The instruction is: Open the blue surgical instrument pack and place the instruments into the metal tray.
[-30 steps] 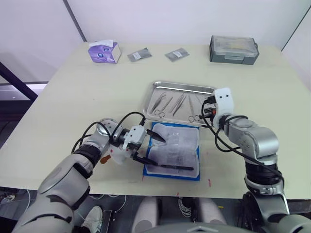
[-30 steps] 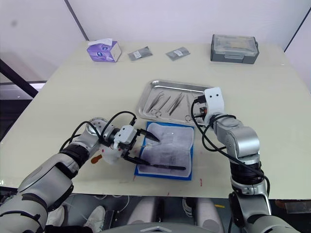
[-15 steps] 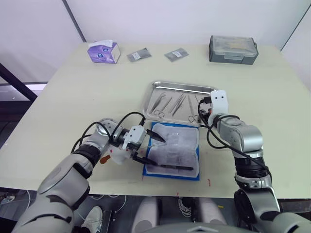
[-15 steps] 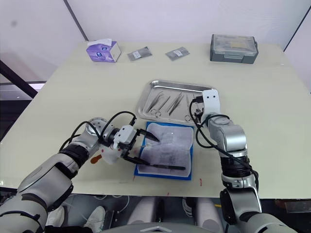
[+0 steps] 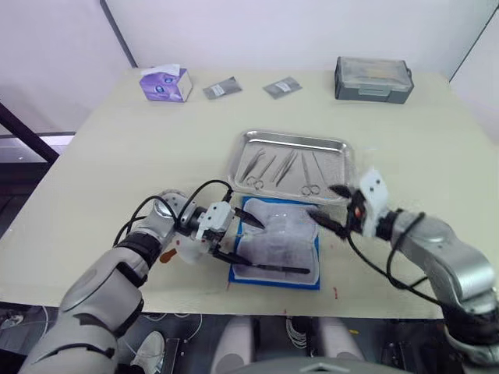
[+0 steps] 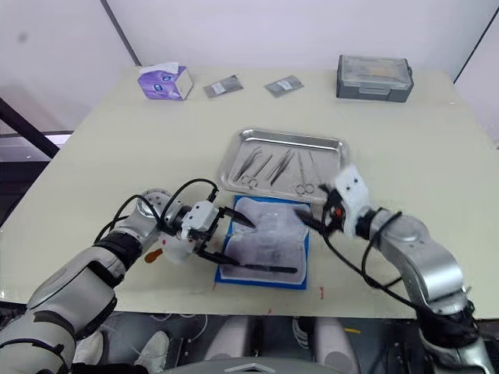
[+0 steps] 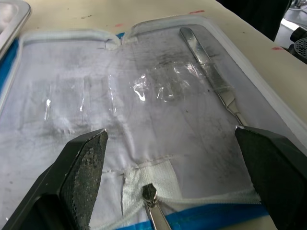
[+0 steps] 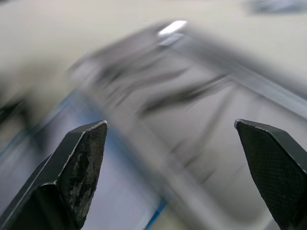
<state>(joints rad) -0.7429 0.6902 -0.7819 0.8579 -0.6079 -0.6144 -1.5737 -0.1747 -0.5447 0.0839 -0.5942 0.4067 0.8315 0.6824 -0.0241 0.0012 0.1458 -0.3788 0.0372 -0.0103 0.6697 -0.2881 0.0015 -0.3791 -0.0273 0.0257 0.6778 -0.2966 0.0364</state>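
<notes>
The blue surgical instrument pack point(image 5: 277, 248) lies unfolded near the table's front edge, its pale clear-pocketed lining point(image 7: 144, 110) facing up. One thin silver instrument point(image 7: 210, 72) lies along the pack's near side. Several more instruments point(image 5: 274, 165) lie in the metal tray point(image 5: 296, 137) just behind the pack. My left gripper point(image 5: 242, 238) rests open at the pack's left edge, its fingers point(image 7: 79, 175) spread over the lining with nothing between them. At the pack's right edge, by the tray's near right corner, my right gripper point(image 5: 332, 207) hovers open and empty, with fingertips point(image 8: 76, 167) wide apart.
A purple tissue box point(image 5: 166, 82), two grey foil packets point(image 5: 221, 90) point(image 5: 282, 87) and a grey lidded box point(image 5: 373, 79) stand along the far side of the table. The table's front edge runs just below the pack.
My right gripper has opened and swung from over the tray's right end toward the pack's right edge. The left gripper and the pack have stayed put.
</notes>
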